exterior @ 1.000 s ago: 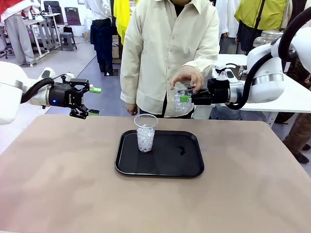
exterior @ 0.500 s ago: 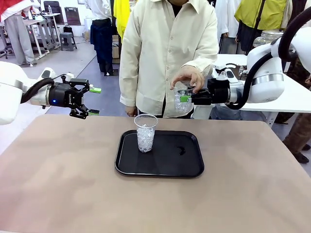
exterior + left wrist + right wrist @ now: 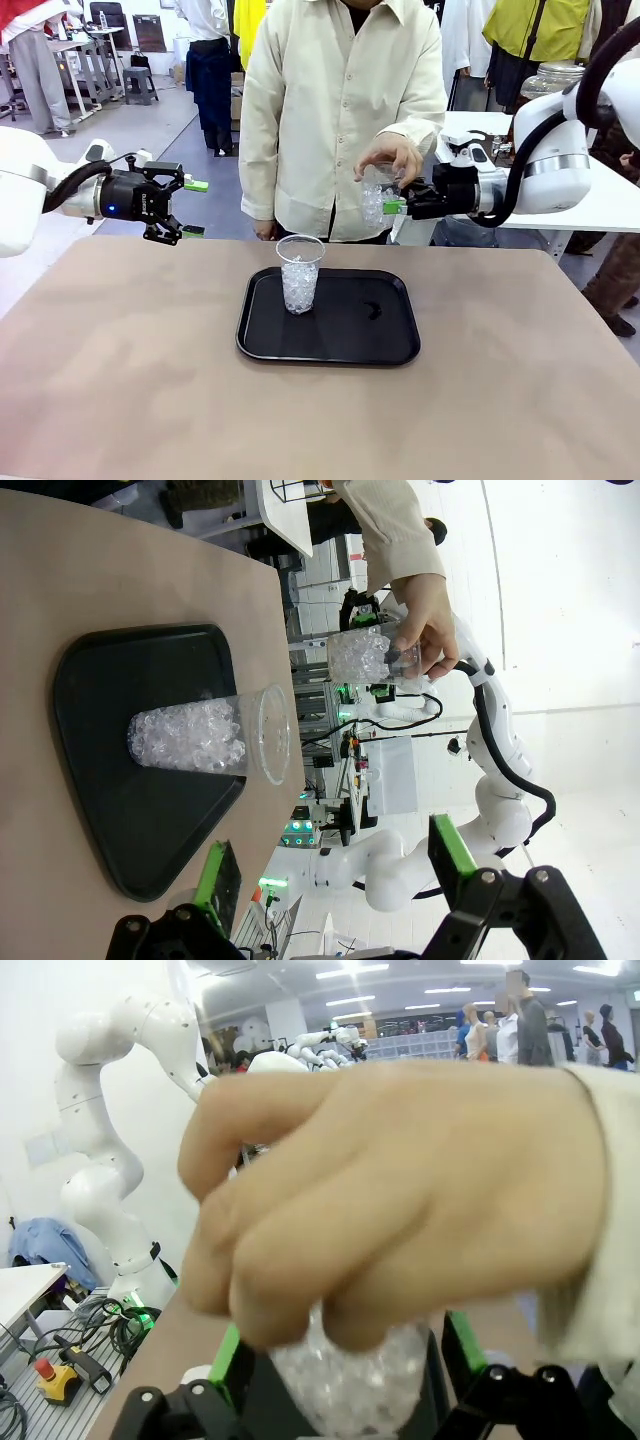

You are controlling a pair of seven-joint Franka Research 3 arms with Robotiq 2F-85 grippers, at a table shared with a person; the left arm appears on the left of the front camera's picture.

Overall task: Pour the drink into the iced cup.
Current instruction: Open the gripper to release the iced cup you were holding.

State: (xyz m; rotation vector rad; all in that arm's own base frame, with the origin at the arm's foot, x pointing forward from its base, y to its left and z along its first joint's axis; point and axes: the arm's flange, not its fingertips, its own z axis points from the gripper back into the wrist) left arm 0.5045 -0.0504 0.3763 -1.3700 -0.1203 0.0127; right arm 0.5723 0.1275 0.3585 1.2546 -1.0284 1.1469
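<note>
R jaws stood wide, one green pad (image 3: 226, 1358) on each side of a clear cup of ice (image 3: 350, 1385). As far as I could tell there was a thin gap at both sides, so they held nothing. A person's hand (image 3: 380, 1200) gripped that cup from the top & carried it. All this was up in the air past the far edge of the table (image 3: 120, 380), right of the middle.

L jaws were wide too & empty. They hung over the far left edge of the table, well apart from all else.

The iced cup (image 3: 299, 275) stood upright on a black tray (image 3: 330, 357) mid-table, toward the tray's left side. It was packed w/ ice & I saw no drink in it. A glass jar w/ a metal lid (image 3: 553, 76) stood far back on the right, too small to tell what was in it.

Step, I think: a hand-over btw the person & the R arm, pouring not begun. Next move prob. calls for one clear holder of the raised cup. The jaws back off straight w/o bumping it. It looks like thin plastic, so go gently. It stays w/ the person.
</note>
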